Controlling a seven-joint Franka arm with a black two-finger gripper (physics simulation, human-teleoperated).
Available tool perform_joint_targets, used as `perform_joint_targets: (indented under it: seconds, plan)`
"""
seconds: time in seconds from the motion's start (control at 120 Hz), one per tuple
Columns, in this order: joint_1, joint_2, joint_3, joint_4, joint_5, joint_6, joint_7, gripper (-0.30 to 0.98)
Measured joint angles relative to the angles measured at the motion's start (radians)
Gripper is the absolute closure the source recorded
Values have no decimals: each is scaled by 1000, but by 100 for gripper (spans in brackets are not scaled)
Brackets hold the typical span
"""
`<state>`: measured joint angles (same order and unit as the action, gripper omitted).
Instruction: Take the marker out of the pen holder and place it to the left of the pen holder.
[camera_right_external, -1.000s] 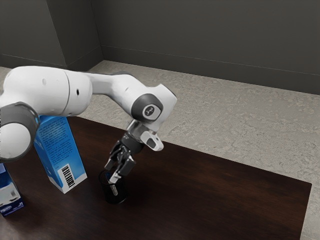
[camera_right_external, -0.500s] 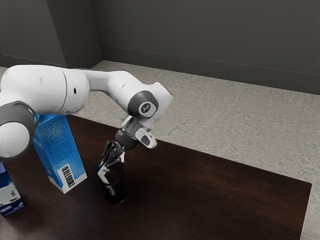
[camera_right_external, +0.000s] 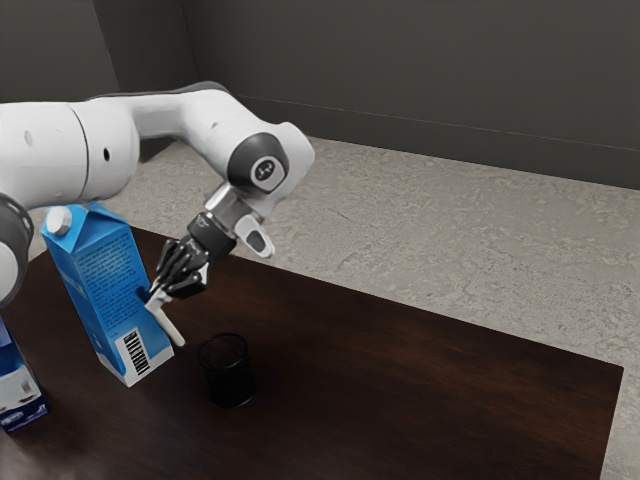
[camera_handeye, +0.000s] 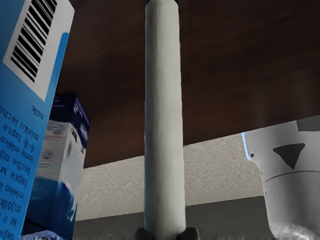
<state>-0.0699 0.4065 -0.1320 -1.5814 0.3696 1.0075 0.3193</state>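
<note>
My gripper (camera_right_external: 165, 292) is up beside the blue milk carton in the exterior view, shut on the white marker (camera_right_external: 169, 324). The marker slants down toward the exterior view's right, its lower end over the table and outside the black pen holder (camera_right_external: 228, 374). That holder stands upright on the table, to the exterior view's right of the marker. From the wrist camera, the dark fingertips of the gripper (camera_handeye: 167, 234) press the marker (camera_handeye: 164, 115) from two sides. Whether the marker touches the carton I cannot tell.
The tall blue milk carton (camera_right_external: 112, 290), also in the wrist view as a printed blue carton side (camera_handeye: 25, 115), stands close by the hand. A smaller blue-and-white carton (camera_right_external: 18, 388) is at the exterior view's left edge. The dark table (camera_right_external: 430, 370) extends to the exterior view's right.
The marker has come out of the pen holder in my grip. My hand has risen and moved toward the exterior view's left, to the milk carton. The holder has stayed where it was.
</note>
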Motion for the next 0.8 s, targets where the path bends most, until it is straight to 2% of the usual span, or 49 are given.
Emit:
perform_joint_targets:
  seconds: [0.275,0.442,0.525,0.65,0.8]
  plan:
    - [-3,57,-5,-21,-4,-52,-49,78]
    - [-1,72,-5,-28,-12,-63,-75,42]
    - [-1,71,-4,-26,-13,-67,-86,28]
    - [-1,71,-3,-22,-12,-70,-98,16]
    - [-1,69,-4,-19,-15,-60,-110,8]
